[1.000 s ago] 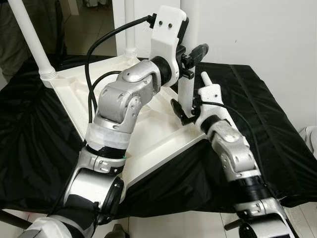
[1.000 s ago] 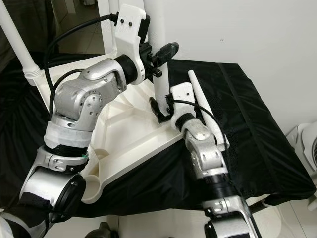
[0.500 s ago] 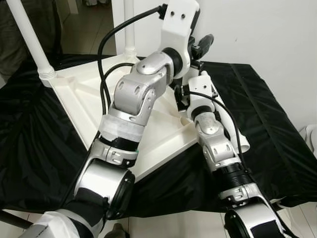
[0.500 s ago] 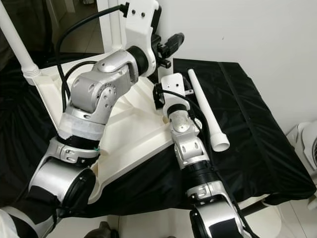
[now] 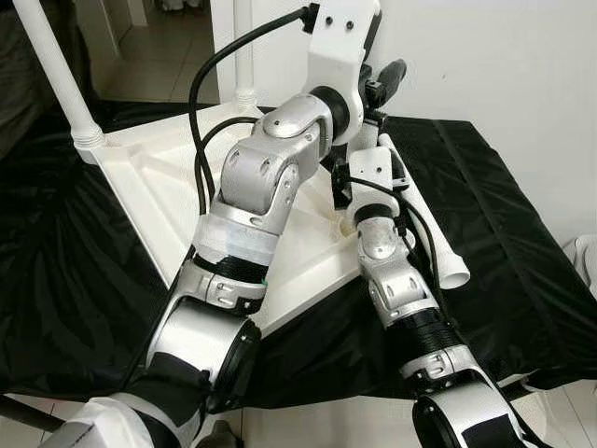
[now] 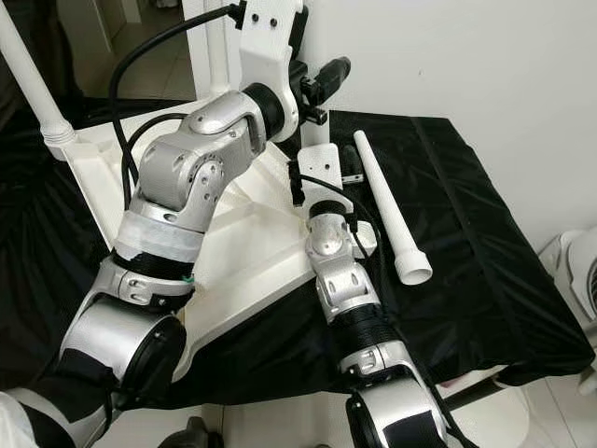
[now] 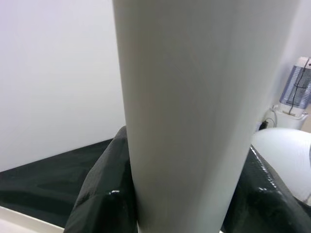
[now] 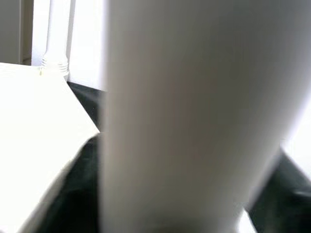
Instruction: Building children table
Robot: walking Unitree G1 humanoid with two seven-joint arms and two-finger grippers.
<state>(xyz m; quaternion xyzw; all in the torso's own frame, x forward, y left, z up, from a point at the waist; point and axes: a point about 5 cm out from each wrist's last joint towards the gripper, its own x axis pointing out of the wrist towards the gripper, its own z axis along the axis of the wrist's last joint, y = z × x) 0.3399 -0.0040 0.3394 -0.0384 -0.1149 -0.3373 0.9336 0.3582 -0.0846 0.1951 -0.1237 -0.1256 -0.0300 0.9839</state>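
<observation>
No readable text, label, brand, number or sign anywhere. Plain white plastic, bare black cloth, unmarked silver arm shells.

Silver jointed arms (image 5: 256, 187), black cables (image 5: 201, 84)

Home interior, I judge. Plain white wall (image 6: 466, 56) behind my bench (image 6: 485, 243), which is draped in black cloth. Tiled floor (image 5: 159, 56) runs through a doorway beyond. A small white appliance (image 7: 297, 90) stands plugged in by the wall.
</observation>
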